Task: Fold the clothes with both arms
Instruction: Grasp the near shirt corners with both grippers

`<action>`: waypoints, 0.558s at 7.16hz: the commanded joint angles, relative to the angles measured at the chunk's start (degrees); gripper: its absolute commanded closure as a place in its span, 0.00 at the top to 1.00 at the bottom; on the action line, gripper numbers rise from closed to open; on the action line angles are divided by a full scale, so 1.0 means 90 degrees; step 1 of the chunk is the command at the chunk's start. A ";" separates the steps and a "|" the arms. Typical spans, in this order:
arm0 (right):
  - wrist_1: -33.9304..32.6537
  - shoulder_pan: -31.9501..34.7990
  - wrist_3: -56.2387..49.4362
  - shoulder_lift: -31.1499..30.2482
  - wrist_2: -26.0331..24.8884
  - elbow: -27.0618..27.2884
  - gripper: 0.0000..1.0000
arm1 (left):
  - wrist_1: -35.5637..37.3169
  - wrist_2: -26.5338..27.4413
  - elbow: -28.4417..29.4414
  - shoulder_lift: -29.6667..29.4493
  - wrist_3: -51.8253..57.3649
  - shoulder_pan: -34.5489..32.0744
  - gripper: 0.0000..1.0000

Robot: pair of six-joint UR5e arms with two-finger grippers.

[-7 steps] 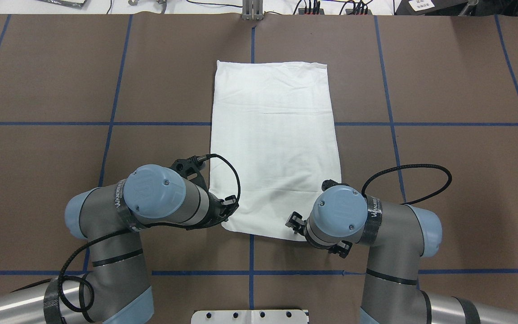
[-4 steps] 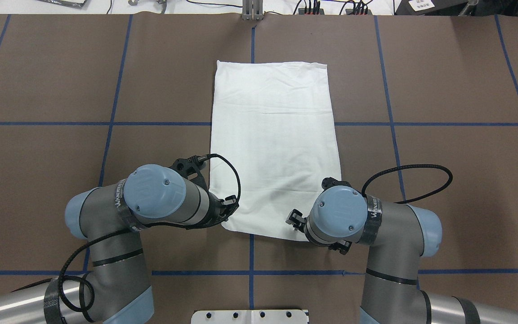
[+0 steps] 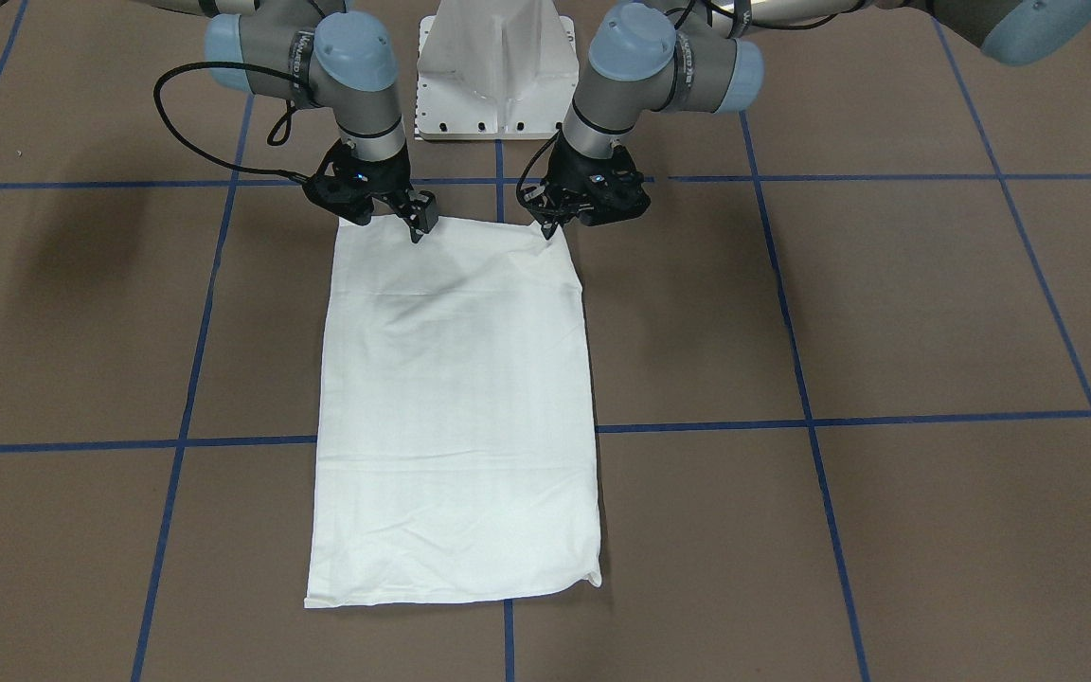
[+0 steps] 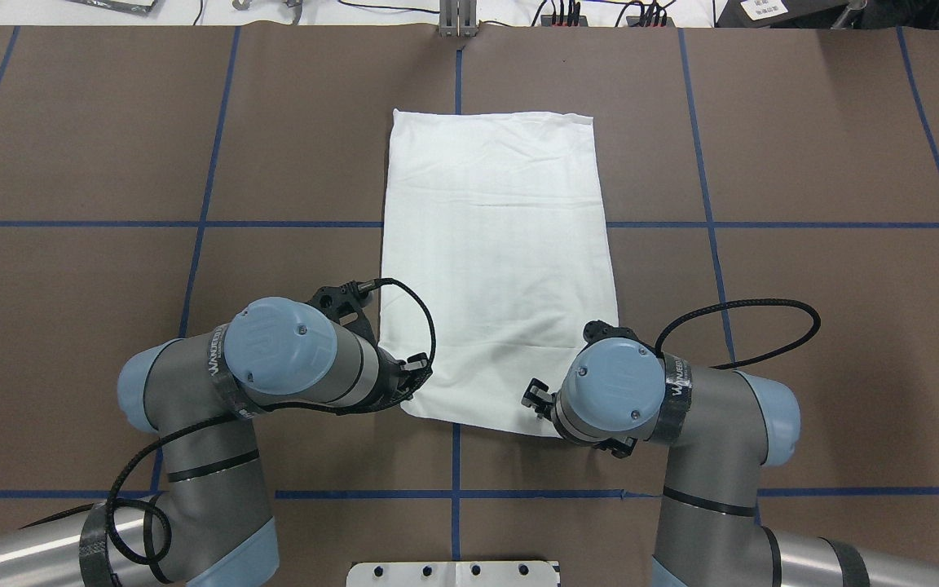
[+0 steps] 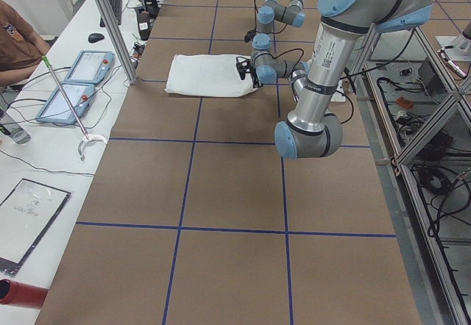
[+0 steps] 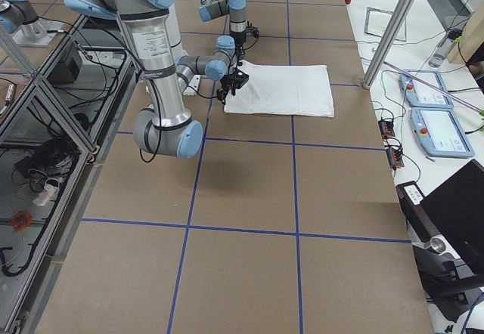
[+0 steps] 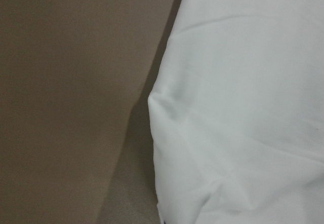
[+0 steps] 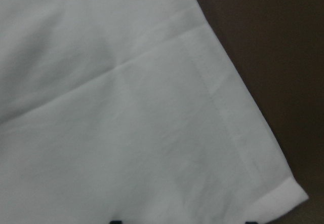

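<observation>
On the brown surface (image 3: 886, 313), marked off by blue tape lines (image 3: 792, 421), we are seeing one white cloth (image 3: 456, 398) lying flat. It is folded into a single long rectangle, with one short end pointing toward the robot's white pedestal (image 3: 496, 66). Two arms, the left arm (image 4: 192, 424) and the right arm (image 4: 706, 456), are bending down over that near end, one at each corner. The right pincer (image 3: 386, 225) is standing wide. Its two fingertips (image 8: 116, 222) are showing well apart at the bottom of its wrist camera, over the hemmed corner of the cloth. The left pincer (image 3: 547, 225) is sitting at the other corner, where the fabric is puckering slightly. It is gripping the cloth. The far end of the cloth is lying flat.
</observation>
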 commanded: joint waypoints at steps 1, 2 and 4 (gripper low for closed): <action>0.0000 -0.0001 -0.0002 0.0007 -0.0003 0.0006 0.72 | -0.0010 0.0011 0.0000 -0.0010 0.0000 0.0000 0.00; 0.0000 0.0009 -0.0002 -0.0002 -0.0003 -0.0004 0.65 | -0.0010 0.0011 0.0010 -0.0010 0.0000 0.0000 0.00; 0.0000 -0.0001 -0.0002 0.0007 0.0007 0.0006 0.46 | -0.0010 0.0011 0.0010 -0.0010 0.0000 0.0000 0.00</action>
